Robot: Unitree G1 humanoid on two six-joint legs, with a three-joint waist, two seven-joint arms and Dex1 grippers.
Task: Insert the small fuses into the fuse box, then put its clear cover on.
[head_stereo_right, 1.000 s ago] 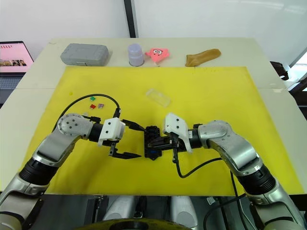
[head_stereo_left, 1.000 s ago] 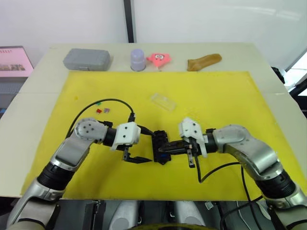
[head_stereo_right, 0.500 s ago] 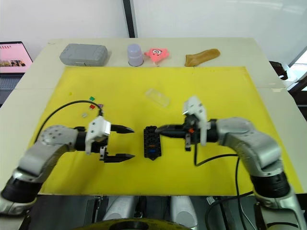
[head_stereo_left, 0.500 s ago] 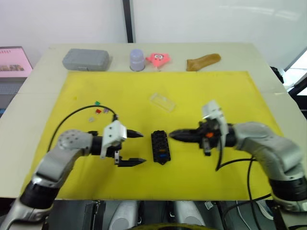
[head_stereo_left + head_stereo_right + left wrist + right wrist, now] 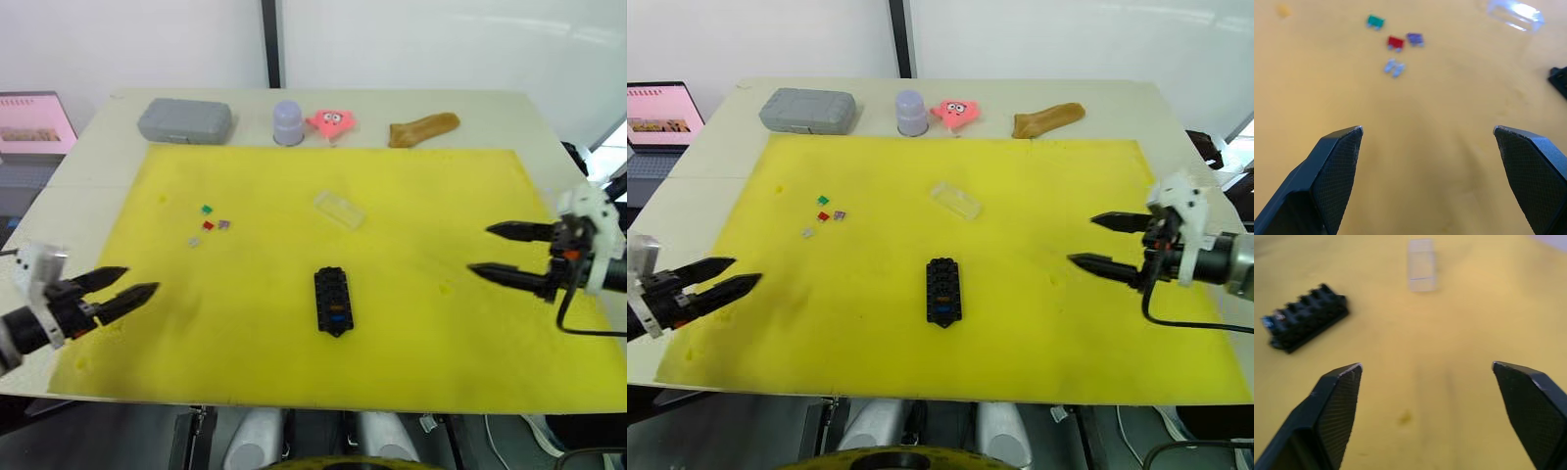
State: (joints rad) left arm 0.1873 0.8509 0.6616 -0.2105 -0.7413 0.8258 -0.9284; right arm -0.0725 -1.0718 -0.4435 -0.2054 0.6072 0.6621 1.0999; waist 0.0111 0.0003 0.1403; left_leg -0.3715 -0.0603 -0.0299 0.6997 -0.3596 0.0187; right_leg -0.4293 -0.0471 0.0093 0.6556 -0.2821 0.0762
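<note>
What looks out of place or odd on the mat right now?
Nothing damaged. Four small fuses lie loose on the yellow mat, away from the fuse box, and the clear cover lies apart, off the box.

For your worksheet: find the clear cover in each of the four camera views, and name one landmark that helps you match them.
Left eye view: clear cover, mid-mat, beyond the fuse box.
Right eye view: same spot.
Left wrist view: far corner.
Right wrist view: ahead.
Shared landmark: the fuse box.

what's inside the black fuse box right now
The fuse box holds at least a blue and an orange-looking fuse near its front end. Its other slots look dark; whether they hold anything cannot be told.
</note>
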